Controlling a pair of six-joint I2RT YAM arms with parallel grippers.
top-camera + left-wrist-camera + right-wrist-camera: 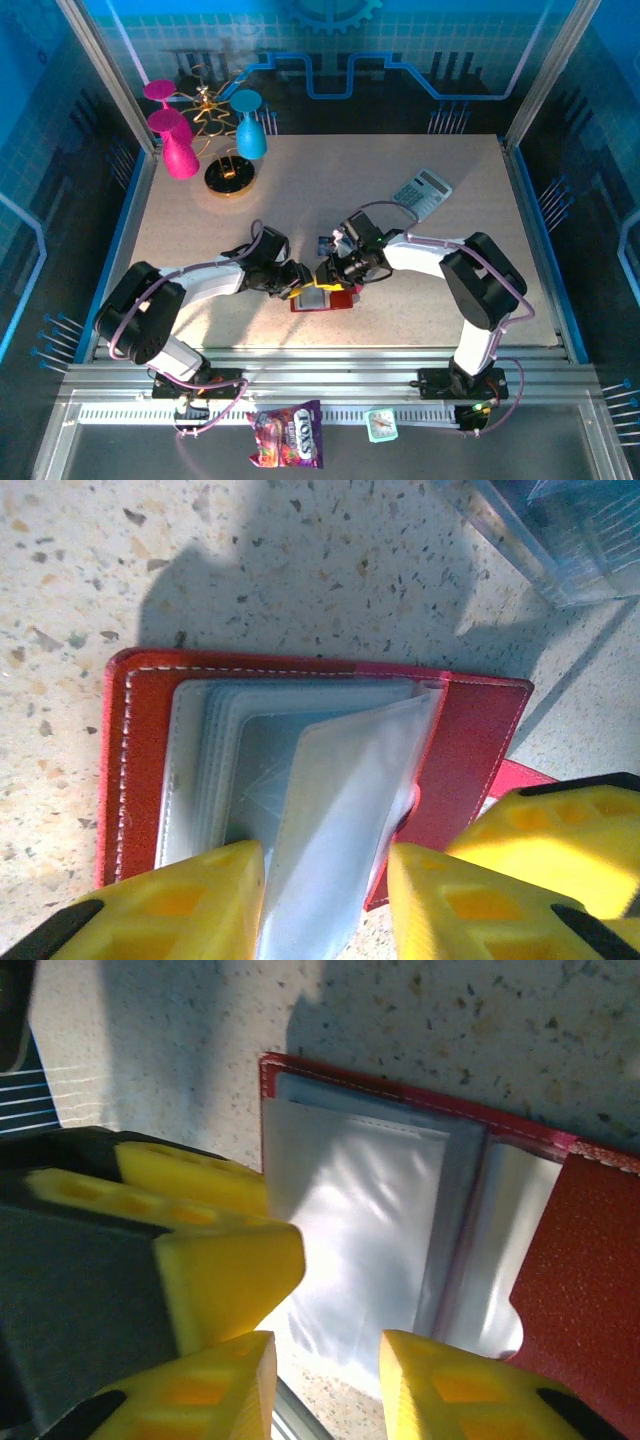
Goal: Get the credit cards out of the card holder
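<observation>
The red card holder [325, 300] lies open on the table between both arms, its clear sleeves fanned out. In the left wrist view one sleeve [330, 810] stands up off the red cover [140, 770] and rises between the parted fingers of my left gripper [325, 865]. It touches the left finger. A pale blue-grey rectangle [255, 770] shows through the lower sleeves; I cannot tell whether it is one of the credit cards. My right gripper [325, 1360] hovers open over a whitish sleeve [360, 1220]. My left gripper's finger [225, 1260] rests at the holder's edge. The grippers [303, 277] [332, 270] nearly touch.
A clear plastic box [560, 535] stands just past the holder. A grey calculator [422, 190] lies at the back right. Pink and teal cups on a gold stand [205, 135] are at the back left. A candy bag [288, 435] lies on the front rail.
</observation>
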